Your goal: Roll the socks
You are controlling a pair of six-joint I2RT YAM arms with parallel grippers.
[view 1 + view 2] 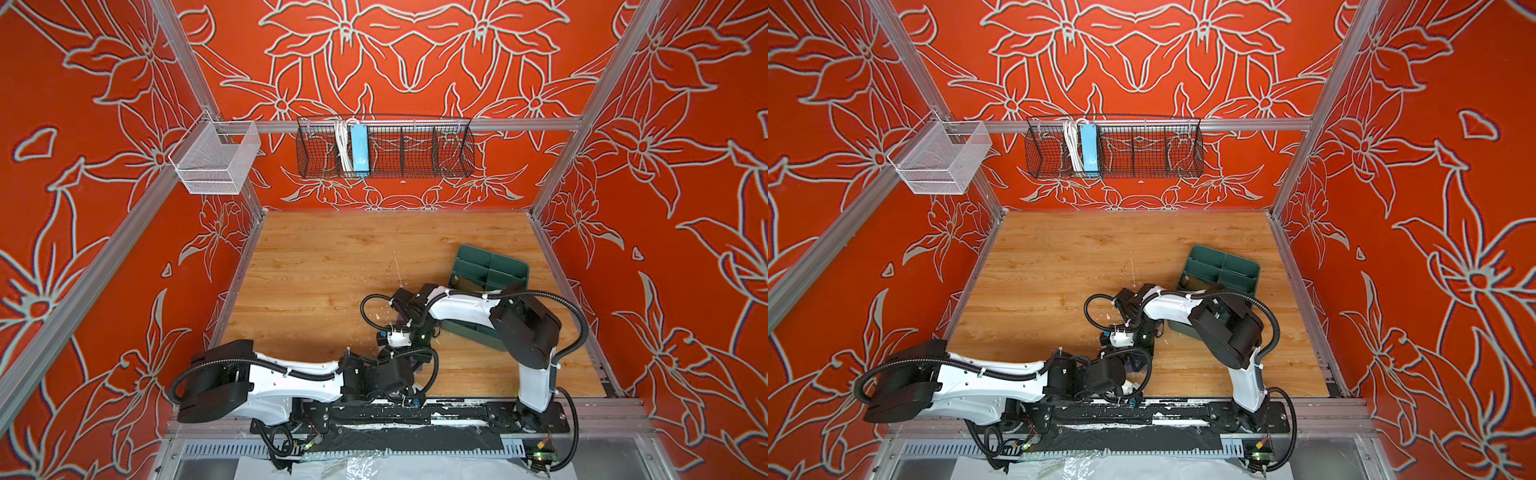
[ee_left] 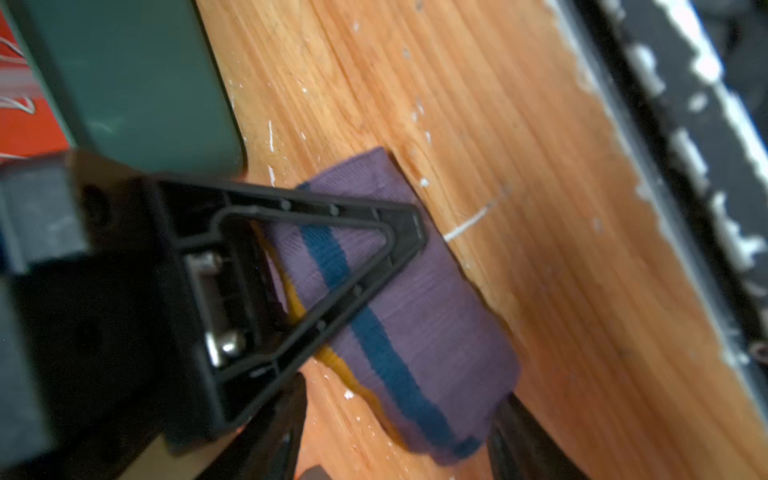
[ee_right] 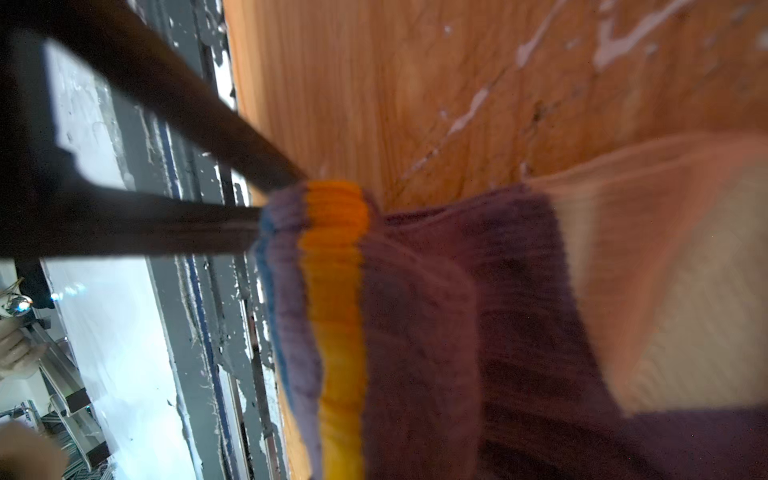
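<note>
Open wooden table lies left and far; the green tray blocks the right side.

Ribbed purple sock, navy and yellow cuff stripes, beige patch, seemingly folded, on the wooden table.

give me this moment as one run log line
right gripper: shut on purple sock cuff | left gripper: at same sock, grip unclear | green tray: on table, nearby

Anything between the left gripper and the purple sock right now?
Nothing visible. The left gripper is right at the purple sock, with one finger crossing the striped cuff in the left wrist view. The green tray stands off to the side.
</note>
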